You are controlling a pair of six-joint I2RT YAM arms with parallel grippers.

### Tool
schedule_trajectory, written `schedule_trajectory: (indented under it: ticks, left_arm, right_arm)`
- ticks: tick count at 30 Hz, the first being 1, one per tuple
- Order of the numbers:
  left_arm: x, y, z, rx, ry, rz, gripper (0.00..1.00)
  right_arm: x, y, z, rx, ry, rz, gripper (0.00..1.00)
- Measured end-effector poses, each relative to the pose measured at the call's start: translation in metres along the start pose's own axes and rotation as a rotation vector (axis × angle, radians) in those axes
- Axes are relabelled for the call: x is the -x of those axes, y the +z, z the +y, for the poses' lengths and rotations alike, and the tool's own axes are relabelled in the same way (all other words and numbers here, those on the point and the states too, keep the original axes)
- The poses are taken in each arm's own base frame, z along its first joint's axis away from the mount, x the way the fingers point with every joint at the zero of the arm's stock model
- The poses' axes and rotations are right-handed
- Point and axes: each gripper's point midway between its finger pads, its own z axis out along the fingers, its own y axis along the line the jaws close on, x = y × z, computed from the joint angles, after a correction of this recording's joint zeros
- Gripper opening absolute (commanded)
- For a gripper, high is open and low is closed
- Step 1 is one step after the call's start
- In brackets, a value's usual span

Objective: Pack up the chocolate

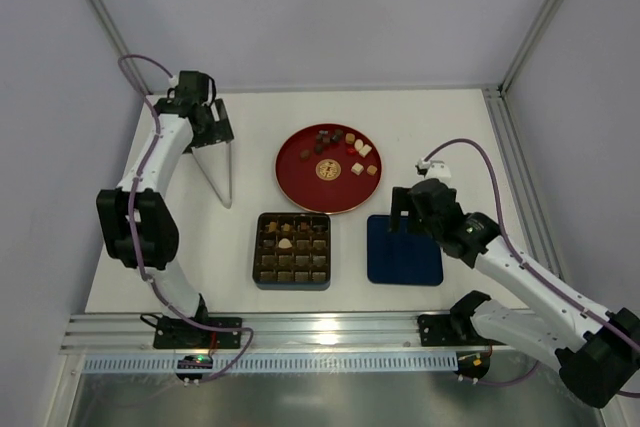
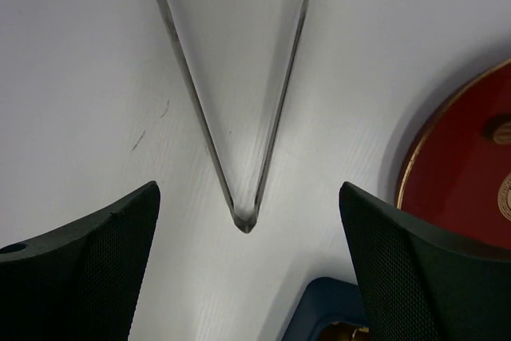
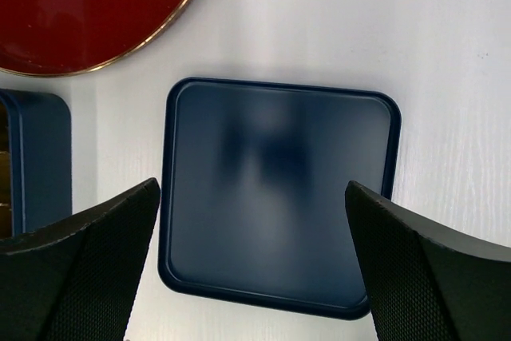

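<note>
**Gripper Status: Both Units Released, No Load**

The left gripper [image 1: 213, 133] is spread wide, fingers [image 2: 96, 269] well apart. It hangs over a clear tapered tool [image 2: 239, 77] lying on the table [image 1: 450, 127]. The tool's tip sits between the fingers in the wrist view, touching neither.

The right gripper [image 3: 252, 184] is equally wide and hangs over the dark blue lid [image 3: 279, 221], grasping nothing.

The chocolate [image 1: 335, 139] lies partly on the far half of the red plate [image 1: 298, 183], around a gold emblem [image 1: 327, 169]. The remainder occupies compartments of the blue box [image 1: 258, 247], which lies just left of the lid.
</note>
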Motion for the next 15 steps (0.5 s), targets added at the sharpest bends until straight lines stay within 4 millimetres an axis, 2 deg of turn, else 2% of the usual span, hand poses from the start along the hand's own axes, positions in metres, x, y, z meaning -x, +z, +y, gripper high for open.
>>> schedule_trajectory:
  ticks: [3,5,11,15]
  left_arm:
    - [0.000,-0.029,-0.009,-0.048,0.007,-0.035,0.88]
    - [-0.011,-0.048,-0.017,-0.093,0.021,-0.042,0.88]
    - [-0.055,-0.093,-0.030,-0.224,0.040,-0.034,0.88]
    - [-0.083,-0.114,-0.039,-0.304,0.061,-0.022,0.88]
  right_arm:
    - [-0.010,0.007,-0.002,-0.026,-0.001,0.050,0.93]
    - [-0.016,0.011,-0.002,-0.039,0.000,0.079,0.91]
    - [-0.026,0.021,-0.006,-0.086,0.009,0.121,0.90]
    - [-0.031,0.031,-0.021,-0.145,0.053,0.163,0.84]
